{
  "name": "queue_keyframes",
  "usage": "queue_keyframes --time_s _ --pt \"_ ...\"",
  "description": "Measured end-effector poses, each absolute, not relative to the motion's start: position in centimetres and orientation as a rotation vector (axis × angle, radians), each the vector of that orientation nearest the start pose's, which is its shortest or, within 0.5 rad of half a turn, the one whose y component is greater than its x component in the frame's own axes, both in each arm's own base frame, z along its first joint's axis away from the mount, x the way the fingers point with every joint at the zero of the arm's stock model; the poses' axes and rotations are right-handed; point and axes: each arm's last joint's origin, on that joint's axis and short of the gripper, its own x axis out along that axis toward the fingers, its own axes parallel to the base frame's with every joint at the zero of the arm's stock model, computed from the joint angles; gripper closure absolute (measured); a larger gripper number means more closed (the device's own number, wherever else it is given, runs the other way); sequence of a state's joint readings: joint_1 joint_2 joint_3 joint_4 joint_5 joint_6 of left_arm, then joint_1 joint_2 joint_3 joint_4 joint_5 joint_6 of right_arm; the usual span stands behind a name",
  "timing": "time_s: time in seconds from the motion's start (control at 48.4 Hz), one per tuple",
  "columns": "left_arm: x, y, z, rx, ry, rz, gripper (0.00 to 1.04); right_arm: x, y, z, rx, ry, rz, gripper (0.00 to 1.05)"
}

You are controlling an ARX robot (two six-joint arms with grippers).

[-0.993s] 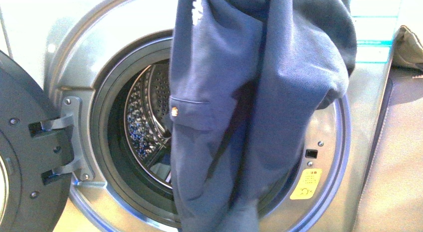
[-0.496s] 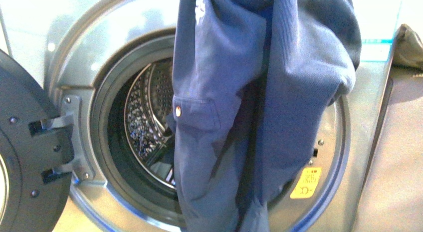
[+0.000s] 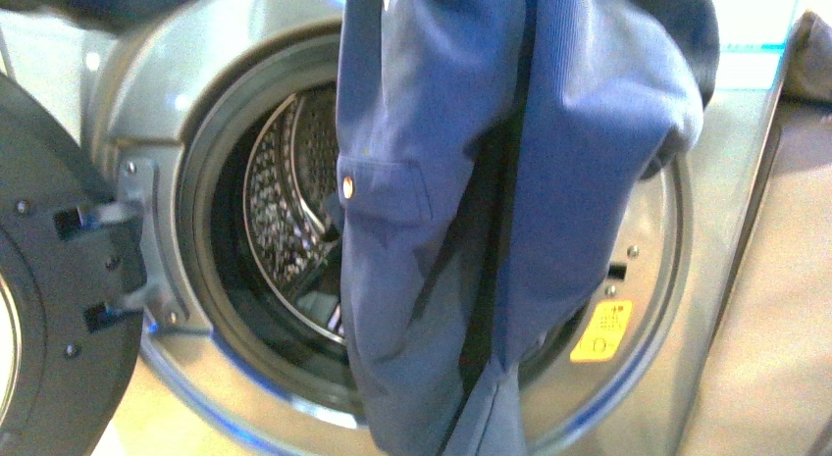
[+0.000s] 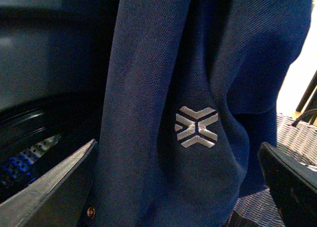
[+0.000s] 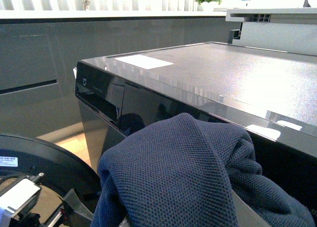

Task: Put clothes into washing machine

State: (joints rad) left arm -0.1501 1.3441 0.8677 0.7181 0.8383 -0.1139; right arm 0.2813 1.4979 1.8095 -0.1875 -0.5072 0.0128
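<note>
Hanging, front view: clothes [image 3: 549,181] drape down across the washing machine [image 3: 147,103] porthole, with the brass button [image 3: 346,187] facing out. The drum [image 3: 285,211] shows behind and the door [image 3: 49,279] is swung out beside the machine.
Left wrist view: left gripper [image 4: 178,148] spread wide, fingers [image 4: 54,187] either side of the clothes, not closed on them. A white logo [image 4: 196,126] sits between them.
Right wrist view: clothes bunched up before the machine's top edge. The right gripper is buried under them, so its grip cannot be told.

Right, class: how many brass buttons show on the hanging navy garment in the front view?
1: the button sits near the left edge of the garment, in front of the drum. Folds may hide others.
</note>
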Motion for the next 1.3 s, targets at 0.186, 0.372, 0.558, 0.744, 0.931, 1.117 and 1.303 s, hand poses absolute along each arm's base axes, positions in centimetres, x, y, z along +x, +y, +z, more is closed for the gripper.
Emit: queue_keyframes --time_s 0.186,0.372,0.558,0.744,0.931,1.117,1.303 --pt "30.0 -9.0 31.5 0.014 -0.16 -1.011 0.07 29.2 9.9 51.1 -0.002 -0.122 0.788 0.95" --pt "30.8 -11.3 31.2 0.01 -0.186 -1.047 0.07 29.2 9.9 51.1 -0.002 -0.122 0.788 0.95" --pt "29.0 -13.4 31.6 -0.024 -0.236 -1.199 0.07 29.2 9.9 51.1 -0.002 -0.122 0.788 0.95" --pt "28.8 -15.3 31.1 0.001 -0.171 -1.126 0.07 29.2 9.9 51.1 -0.002 -0.122 0.788 0.95" --pt "29.7 -16.3 31.6 -0.005 -0.166 -0.968 0.07 29.2 9.9 51.1 -0.002 -0.122 0.787 0.95" --pt "30.0 -17.1 32.3 -0.072 -0.132 -0.86 0.07 29.2 9.9 51.1 -0.002 -0.122 0.787 0.95" --pt "29.1 -18.4 32.5 -0.106 -0.14 -0.94 0.07 29.2 9.9 51.1 -0.002 -0.122 0.787 0.95"
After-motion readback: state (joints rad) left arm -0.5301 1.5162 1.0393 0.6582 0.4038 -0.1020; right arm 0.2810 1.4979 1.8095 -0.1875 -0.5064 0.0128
